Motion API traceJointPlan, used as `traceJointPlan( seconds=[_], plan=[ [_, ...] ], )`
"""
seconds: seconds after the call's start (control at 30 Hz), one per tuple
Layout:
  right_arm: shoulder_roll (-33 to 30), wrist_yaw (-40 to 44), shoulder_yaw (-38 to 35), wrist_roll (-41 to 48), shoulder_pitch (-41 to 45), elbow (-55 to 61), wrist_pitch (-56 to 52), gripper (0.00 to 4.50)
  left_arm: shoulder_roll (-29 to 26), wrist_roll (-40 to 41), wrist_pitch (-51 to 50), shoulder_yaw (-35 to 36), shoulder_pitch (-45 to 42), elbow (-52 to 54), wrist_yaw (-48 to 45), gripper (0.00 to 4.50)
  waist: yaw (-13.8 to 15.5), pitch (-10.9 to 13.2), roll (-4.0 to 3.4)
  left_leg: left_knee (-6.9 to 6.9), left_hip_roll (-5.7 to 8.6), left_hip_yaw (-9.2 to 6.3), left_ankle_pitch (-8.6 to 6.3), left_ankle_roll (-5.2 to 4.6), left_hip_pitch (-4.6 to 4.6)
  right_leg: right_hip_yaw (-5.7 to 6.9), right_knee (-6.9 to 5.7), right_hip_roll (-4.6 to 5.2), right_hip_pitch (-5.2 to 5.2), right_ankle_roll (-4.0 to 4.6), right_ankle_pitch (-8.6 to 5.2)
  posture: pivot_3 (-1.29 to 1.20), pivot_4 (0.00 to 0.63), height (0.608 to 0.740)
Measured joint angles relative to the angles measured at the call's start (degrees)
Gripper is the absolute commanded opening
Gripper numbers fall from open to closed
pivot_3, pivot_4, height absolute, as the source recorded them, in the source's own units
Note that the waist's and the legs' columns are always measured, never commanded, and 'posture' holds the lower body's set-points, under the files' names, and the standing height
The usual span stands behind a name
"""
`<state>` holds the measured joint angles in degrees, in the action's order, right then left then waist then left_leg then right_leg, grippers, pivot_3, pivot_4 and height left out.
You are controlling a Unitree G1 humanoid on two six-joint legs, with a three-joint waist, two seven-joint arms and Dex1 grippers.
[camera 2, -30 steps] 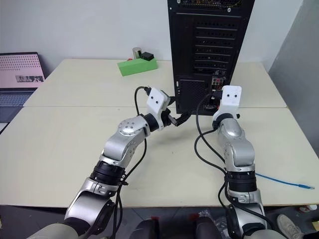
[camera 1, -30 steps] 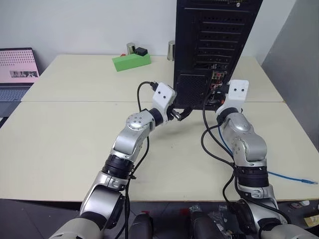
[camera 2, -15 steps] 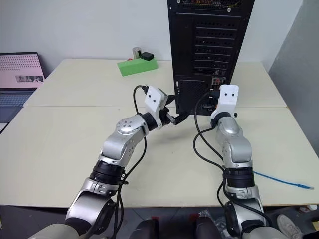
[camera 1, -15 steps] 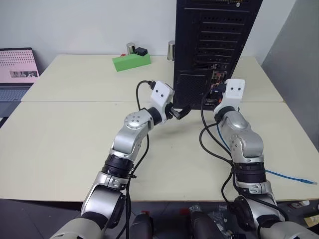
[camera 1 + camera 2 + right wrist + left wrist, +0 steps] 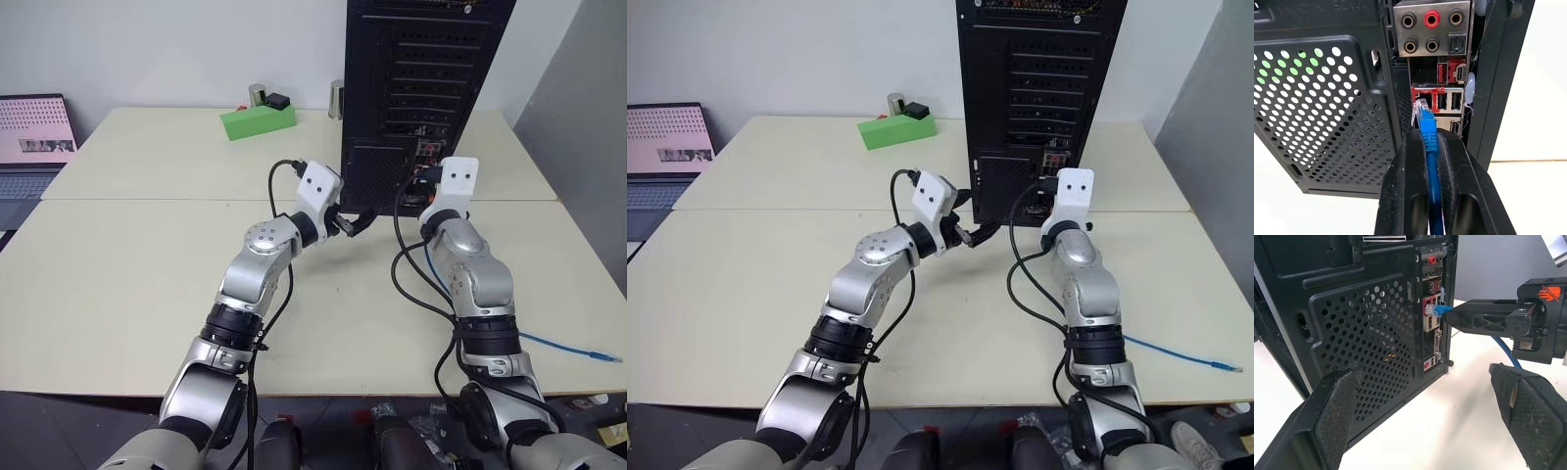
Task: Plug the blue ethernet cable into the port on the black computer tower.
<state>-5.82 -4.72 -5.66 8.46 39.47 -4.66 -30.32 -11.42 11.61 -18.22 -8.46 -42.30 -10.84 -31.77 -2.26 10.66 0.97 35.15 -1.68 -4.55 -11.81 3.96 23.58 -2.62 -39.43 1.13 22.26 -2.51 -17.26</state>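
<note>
The black computer tower stands at the far middle of the table, rear face toward me. My right gripper is shut on the blue ethernet cable just behind its clear plug. The plug tip sits at the mouth of the red-framed port in the silver connector strip; I cannot tell whether it is inside. From the side, the plug touches the strip. My left gripper is open, level beside the tower's mesh grille, holding nothing. The cable's loose end lies at the table's right edge.
A green block and small metal cans sit at the back left of the tower. A laptop is at the far left. Black arm cables loop on the table by my right arm.
</note>
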Motion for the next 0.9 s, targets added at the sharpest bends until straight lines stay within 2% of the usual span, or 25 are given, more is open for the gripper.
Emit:
traceJointPlan(
  seconds=[0.9],
  plan=[
    [-0.01, 0.47, 0.03, -0.68, 0.37, -0.09, 0.48, 0.01, 0.33, -0.55, 0.03, 0.36, 0.01, 0.0, -0.15, 4.41, -0.09, 0.0, 0.0, 0.0, 0.0, 0.0, 0.0, 0.0, 0.0, -0.01, -0.01, 0.0, 0.0, 0.0, 0.0, 0.0, 0.15, 0.74]
  ],
)
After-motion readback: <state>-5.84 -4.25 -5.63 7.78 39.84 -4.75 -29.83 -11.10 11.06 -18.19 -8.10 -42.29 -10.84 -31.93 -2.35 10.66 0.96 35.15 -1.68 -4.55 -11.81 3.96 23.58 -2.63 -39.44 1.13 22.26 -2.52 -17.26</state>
